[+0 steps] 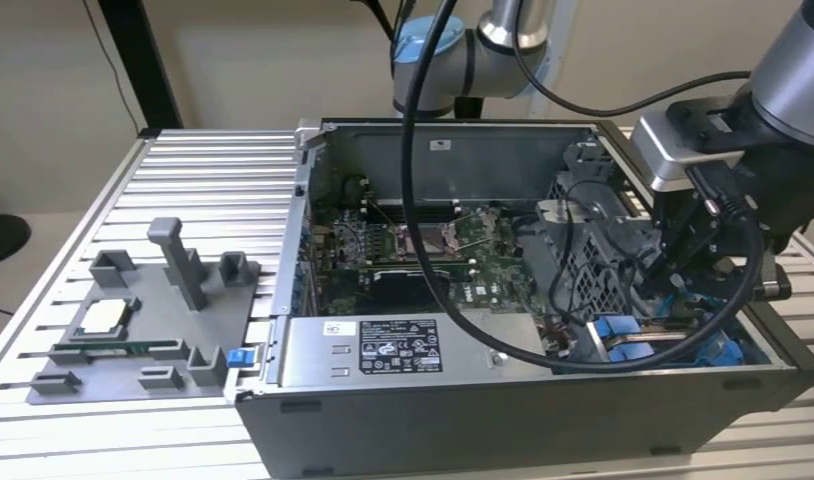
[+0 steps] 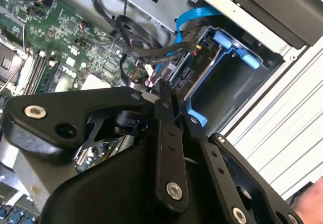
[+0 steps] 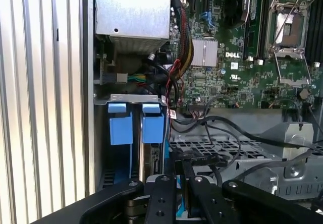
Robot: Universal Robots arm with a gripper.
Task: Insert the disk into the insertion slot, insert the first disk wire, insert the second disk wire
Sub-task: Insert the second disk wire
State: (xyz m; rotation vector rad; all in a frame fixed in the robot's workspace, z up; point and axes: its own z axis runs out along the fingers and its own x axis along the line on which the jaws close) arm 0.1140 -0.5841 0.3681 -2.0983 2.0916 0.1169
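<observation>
bay tabs (image 3: 153,128) — blue | motherboard (image 3: 242,82) — green | claw (image 2: 165,95) black | table (image 1: 207,180) silver-ribbed

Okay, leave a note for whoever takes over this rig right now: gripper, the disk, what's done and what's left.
Gripper: low at the drive bays in the case corner, shut on what looks like a black wire.
Disk: in its slot under a blue tab, beside an empty bay.
Done: disk insertion, by the look of it.
Left: the wires; I cannot tell whether either is plugged in.
</observation>
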